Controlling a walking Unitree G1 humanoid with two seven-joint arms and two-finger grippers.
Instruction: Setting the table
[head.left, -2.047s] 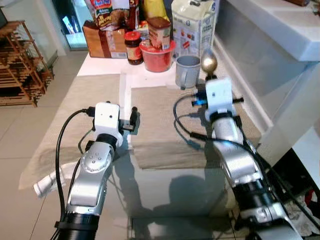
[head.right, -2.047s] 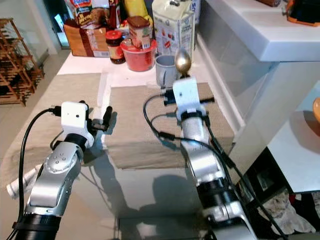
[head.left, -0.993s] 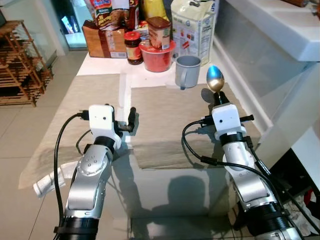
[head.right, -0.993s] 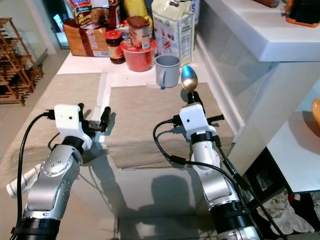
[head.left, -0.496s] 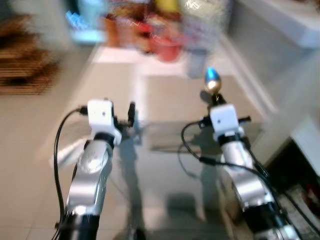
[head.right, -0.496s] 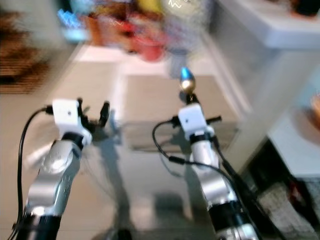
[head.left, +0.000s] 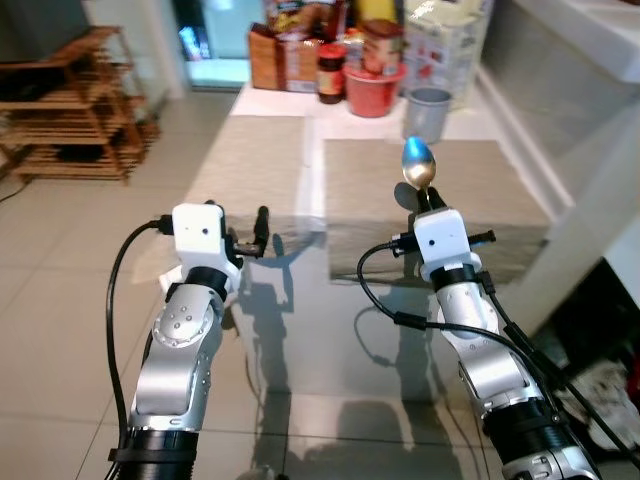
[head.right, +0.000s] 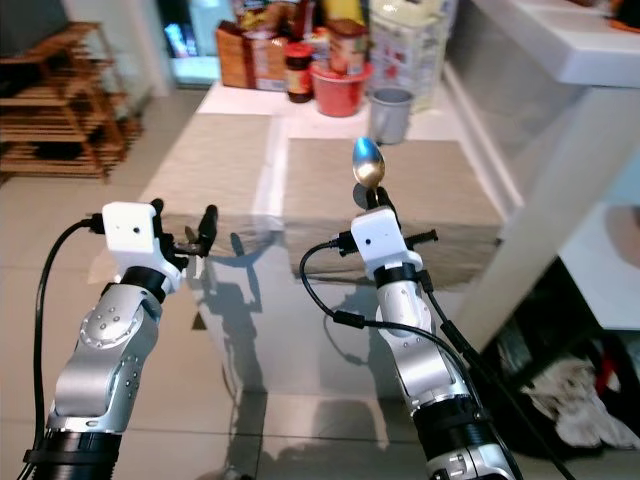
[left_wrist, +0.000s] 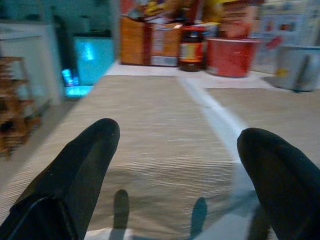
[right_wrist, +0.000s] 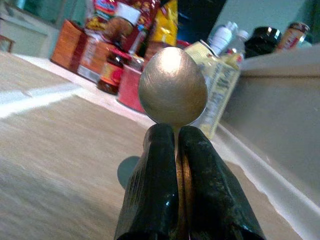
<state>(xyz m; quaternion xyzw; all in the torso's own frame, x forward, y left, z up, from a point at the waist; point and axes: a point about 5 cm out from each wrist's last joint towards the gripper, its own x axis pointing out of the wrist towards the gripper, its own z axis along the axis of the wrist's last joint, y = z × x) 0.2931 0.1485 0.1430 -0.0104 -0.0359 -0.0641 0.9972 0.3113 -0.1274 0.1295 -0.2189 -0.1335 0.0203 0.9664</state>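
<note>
My right gripper (head.left: 424, 196) is shut on the handle of a metal spoon (head.left: 417, 165), and the bowl stands upright above the fingertips. It hovers over the near edge of the right beige placemat (head.left: 470, 180). In the right wrist view the spoon (right_wrist: 172, 86) rises from the closed fingers (right_wrist: 155, 165). The left gripper (left_wrist: 177, 135) is open and holds nothing. It points at the near edge of the left beige placemat (head.left: 255, 160), seen close in the left wrist view as the placemat (left_wrist: 150, 120).
A grey mug (head.left: 430, 108), a red bowl (head.left: 375, 76), jars, a carton and boxes crowd the table's far end. A wooden rack (head.left: 80, 110) stands on the left, a white counter (head.left: 590, 70) on the right. Tiled floor lies below my arms.
My right arm has drawn the spoon back from beside the mug to the mat's near edge. The whole picture has shifted: the camera has backed away from the table. The left gripper stays open.
</note>
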